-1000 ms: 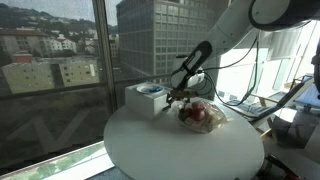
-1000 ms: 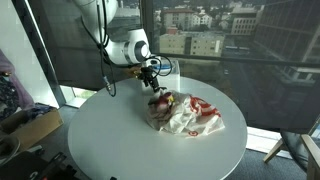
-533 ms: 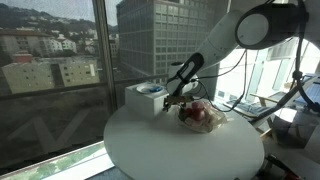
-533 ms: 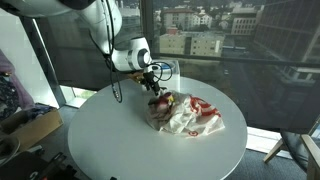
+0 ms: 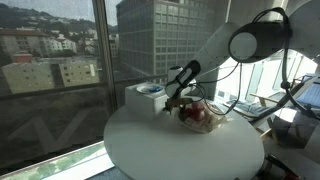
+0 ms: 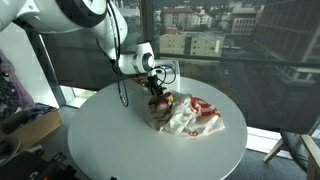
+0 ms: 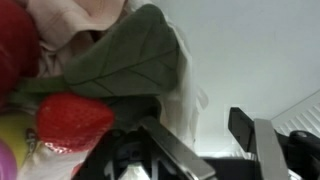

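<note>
**A:** What stands furthest left on the desk (image 5: 160,150)?

**B:** A white box (image 5: 143,98). It is square-sided and stiff, with something blue on its flat top. It sits close to the rim on the window side, so the round, smooth middle of the desk is left for the arm.

**A:** And beside it?

**B:** The gripper (image 5: 178,100), low between the box and the plastic bag (image 5: 203,117). In both exterior views it hangs at the bag's edge (image 6: 155,92). Whether it touches the bag cannot be told.

**A:** How are the jaws?

**B:** Spread, with nothing between them. In the wrist view the gap at the gripper (image 7: 195,118) shows only pale surface. The arm probably comes in low and tilted so that the opening faces a raised fold.

**A:** Then the bag itself?

**B:** It lies just right of the box, on the window half of the desk (image 6: 110,140). The bag (image 6: 185,115) is thin, soft and white, heaped in rumples rather than spread flat. It holds a red strawberry (image 7: 75,120) and a veined green leaf (image 7: 140,55).
</note>
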Tool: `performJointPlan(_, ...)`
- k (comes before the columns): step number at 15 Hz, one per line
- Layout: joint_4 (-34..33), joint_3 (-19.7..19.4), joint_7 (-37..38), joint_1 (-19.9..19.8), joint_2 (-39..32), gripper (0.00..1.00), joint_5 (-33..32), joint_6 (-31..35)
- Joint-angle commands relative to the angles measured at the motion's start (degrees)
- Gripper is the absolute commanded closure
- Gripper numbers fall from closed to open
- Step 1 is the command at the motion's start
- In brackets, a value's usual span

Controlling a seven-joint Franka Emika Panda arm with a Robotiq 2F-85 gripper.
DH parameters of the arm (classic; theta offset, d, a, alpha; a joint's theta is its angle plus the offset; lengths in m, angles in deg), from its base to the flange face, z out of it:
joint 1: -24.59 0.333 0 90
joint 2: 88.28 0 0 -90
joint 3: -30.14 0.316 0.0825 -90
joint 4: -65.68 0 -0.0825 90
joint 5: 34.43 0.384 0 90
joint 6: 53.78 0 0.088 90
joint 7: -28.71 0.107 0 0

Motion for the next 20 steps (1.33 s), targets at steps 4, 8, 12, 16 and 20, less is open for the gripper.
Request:
performJointPlan(4, -2.9, 1.7, -1.8, -2.8, -0.9, 0.80, 3.3, -4.4)
performJointPlan(8, -1.2, 3.1, -3.0, -6.3, 0.2, 1.00, 7.9, -7.0)
performJointPlan(12, 1.2, 9.3, -9.7, -12.9, 3.1, 1.00, 16.9, -9.6)
performJointPlan(16, 6.3, 15.1, -19.1, -18.8, 8.6, 1.00, 26.4, -11.5)
performJointPlan(20, 13.3, 20.3, -29.8, -24.6, 16.4, 1.00, 36.3, -15.4)
